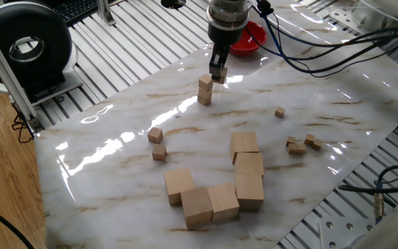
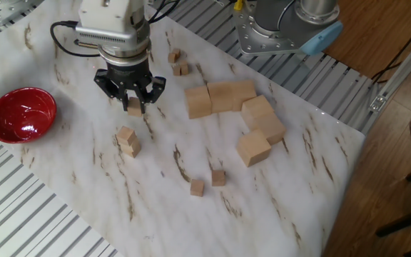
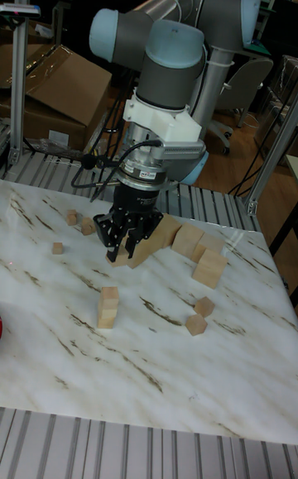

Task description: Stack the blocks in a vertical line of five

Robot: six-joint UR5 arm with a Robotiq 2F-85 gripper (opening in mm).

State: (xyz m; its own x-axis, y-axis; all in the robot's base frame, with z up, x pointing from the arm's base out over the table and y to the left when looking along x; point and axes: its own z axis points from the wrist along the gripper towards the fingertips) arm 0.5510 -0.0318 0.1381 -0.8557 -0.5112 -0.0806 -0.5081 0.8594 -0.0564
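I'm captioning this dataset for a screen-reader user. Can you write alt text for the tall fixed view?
A robot arm's gripper hangs above a marble table, holding a small block just behind a three-block stack. Two loose small blocks lie to the right, with large cubes behind.

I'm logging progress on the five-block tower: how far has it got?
Done: a stack of three blocks stands on the table. In hand: the gripper holds a fourth block raised beside the stack, not yet placed. Left: place it, then add one of the two loose blocks lying nearer the large cubes.
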